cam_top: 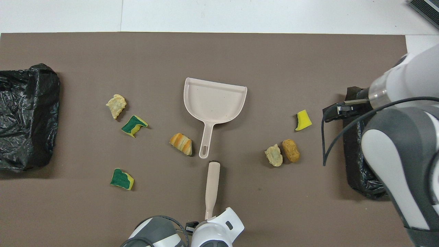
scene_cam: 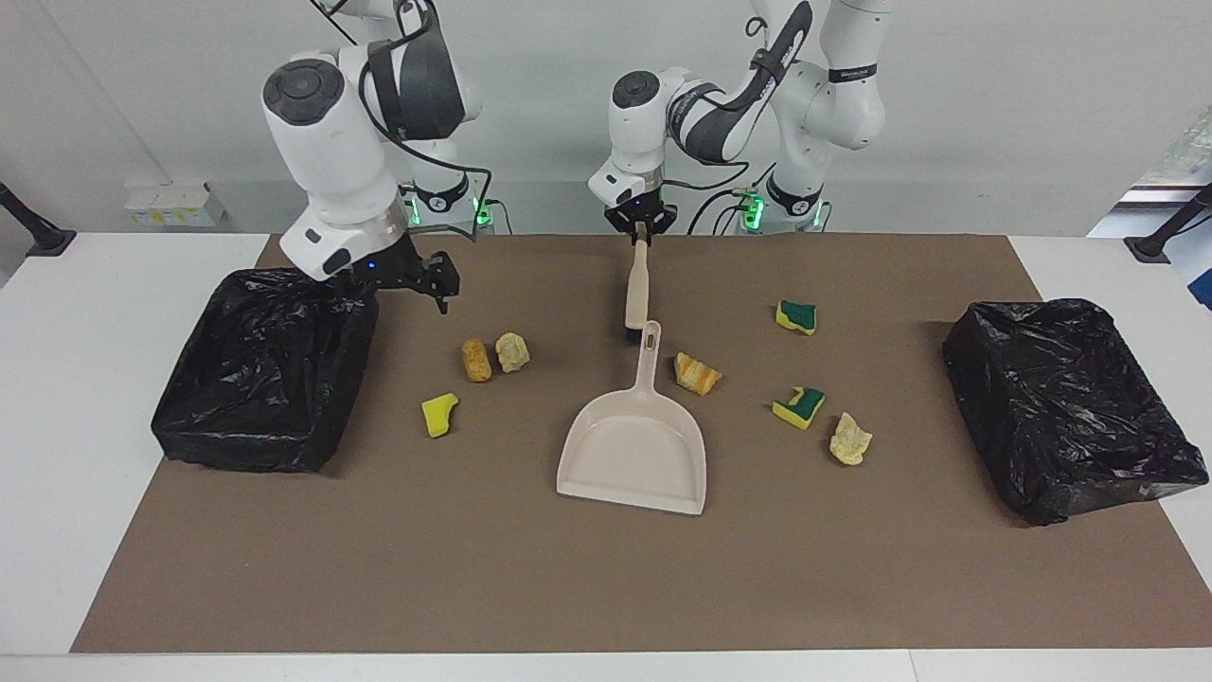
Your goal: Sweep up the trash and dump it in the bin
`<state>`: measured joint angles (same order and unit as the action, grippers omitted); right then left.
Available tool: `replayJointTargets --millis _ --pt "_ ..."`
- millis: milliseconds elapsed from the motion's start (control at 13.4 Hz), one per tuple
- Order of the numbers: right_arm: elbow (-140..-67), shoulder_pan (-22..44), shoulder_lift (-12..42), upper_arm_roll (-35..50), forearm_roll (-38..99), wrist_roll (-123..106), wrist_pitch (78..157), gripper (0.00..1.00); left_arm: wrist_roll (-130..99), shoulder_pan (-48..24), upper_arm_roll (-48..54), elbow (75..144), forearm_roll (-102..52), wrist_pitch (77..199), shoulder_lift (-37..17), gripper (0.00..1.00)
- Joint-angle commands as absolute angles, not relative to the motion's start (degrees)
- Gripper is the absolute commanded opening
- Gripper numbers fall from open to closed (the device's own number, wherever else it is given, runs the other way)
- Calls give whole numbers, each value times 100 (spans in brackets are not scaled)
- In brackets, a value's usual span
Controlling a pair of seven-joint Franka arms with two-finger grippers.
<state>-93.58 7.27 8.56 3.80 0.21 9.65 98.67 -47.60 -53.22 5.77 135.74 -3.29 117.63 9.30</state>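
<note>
Trash (scene_cam: pixel 699 373) scattered beside dustpan (scene_cam: pixel 636 457); left hand (scene_cam: pixel 641 230) clamped on brush (scene_cam: pixel 636 296); right hand (scene_cam: pixel 431 281) apart.

Dustpan (cam_top: pixel 214 103) mid-mat; brush (cam_top: pixel 212 185) just nearer robots; scraps (cam_top: pixel 181 143) scattered around.

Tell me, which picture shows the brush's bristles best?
The facing view: there the brush hangs from the left gripper, its dark bristle end just above the dustpan handle. The overhead view shows mostly its beige handle; the bristles are only a dark sliver at the tip.
</note>
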Motion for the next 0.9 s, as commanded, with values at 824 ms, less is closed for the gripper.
replayJointTargets --millis 824 --pt "-8886 2899 2733 387 0 4937 11749 100 -4157 -1279 492 13377 -290 9939 1855 0"
